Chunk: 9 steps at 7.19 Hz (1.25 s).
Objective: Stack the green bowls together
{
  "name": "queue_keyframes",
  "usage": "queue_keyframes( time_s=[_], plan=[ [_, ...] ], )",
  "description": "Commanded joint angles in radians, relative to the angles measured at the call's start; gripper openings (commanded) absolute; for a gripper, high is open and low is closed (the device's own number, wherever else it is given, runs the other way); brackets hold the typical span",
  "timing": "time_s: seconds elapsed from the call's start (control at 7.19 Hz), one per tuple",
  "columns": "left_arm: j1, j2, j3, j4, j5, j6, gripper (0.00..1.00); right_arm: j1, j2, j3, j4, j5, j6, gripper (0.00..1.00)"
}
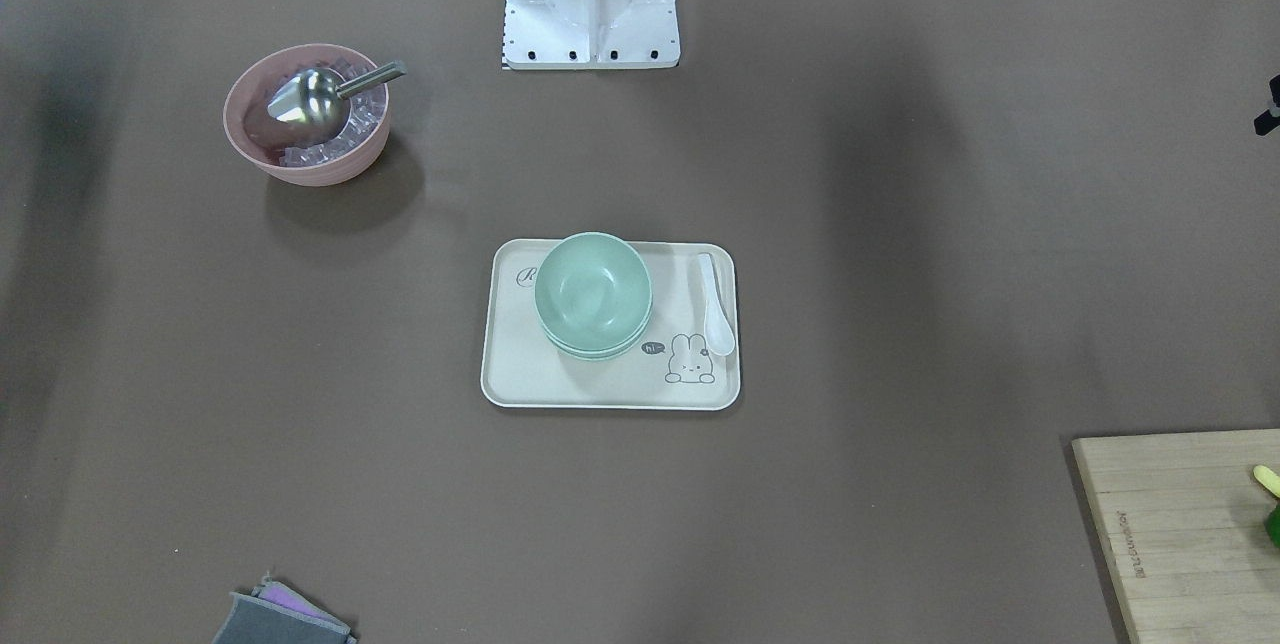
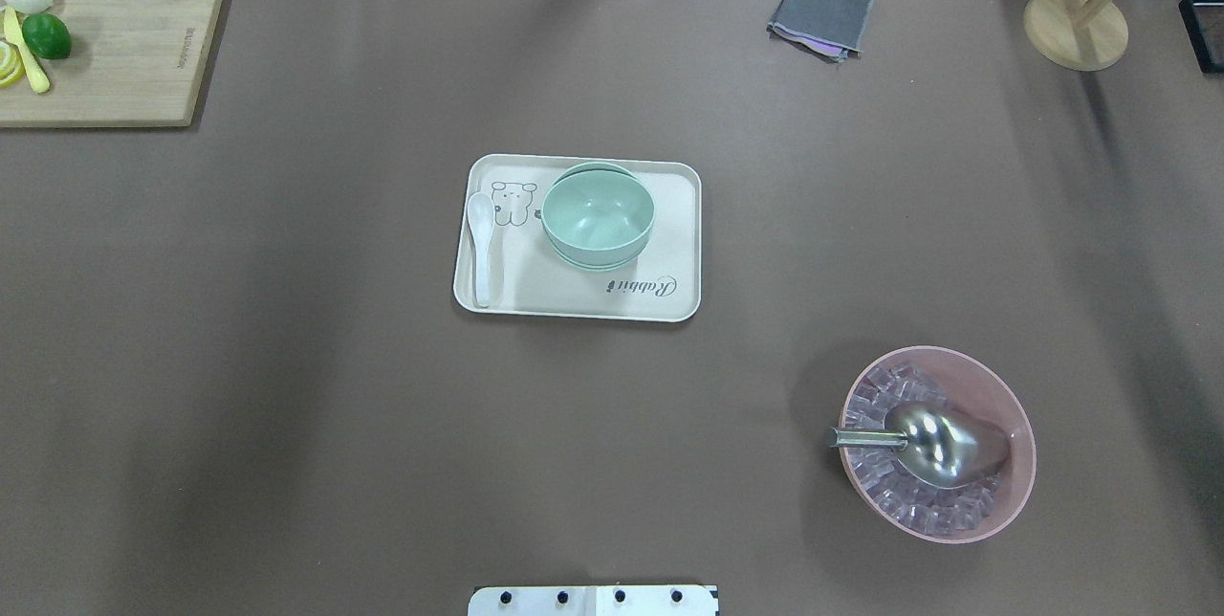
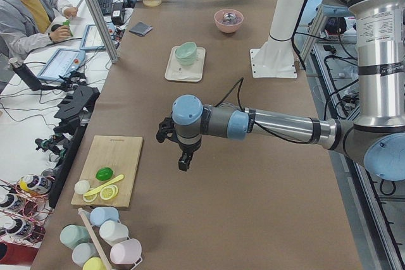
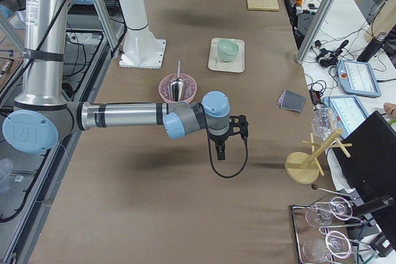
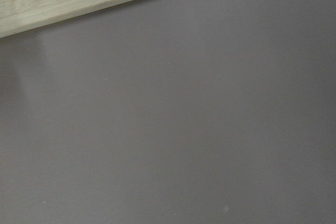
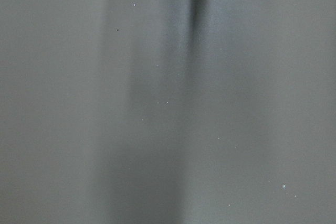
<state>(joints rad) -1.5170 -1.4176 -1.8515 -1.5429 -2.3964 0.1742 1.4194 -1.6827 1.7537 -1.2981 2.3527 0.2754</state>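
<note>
Bare brown tabletop lies round the tray on every side. On the tray, the white spoon lies just left of the stacked green bowls; to their right is bare tray. The pink bowl with its metal scoop, the cutting board and the grey cloth sit well apart.

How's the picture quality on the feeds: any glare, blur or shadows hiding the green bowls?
Overhead exterior: green bowls sharp, evenly lit; glare only on the metal scoop. Exterior front-facing: soft broad shadows on the table, bowls clear. Right wrist-mounted: featureless grey, nothing resolvable.
</note>
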Motion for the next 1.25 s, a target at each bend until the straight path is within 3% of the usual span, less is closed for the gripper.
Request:
queue_keyframes(
  time_s=[0.0,1.11],
  plan=[
    [-0.011,0.015,0.008,0.018,0.019,0.019,0.98,0.016,0.024,0.009,-0.049,0.0,-0.002,1.0],
    [-0.008,0.071,0.031,-0.031,0.008,0.018,0.98,0.03,0.02,0.01,-0.093,-0.032,-0.053,1.0]
  ],
)
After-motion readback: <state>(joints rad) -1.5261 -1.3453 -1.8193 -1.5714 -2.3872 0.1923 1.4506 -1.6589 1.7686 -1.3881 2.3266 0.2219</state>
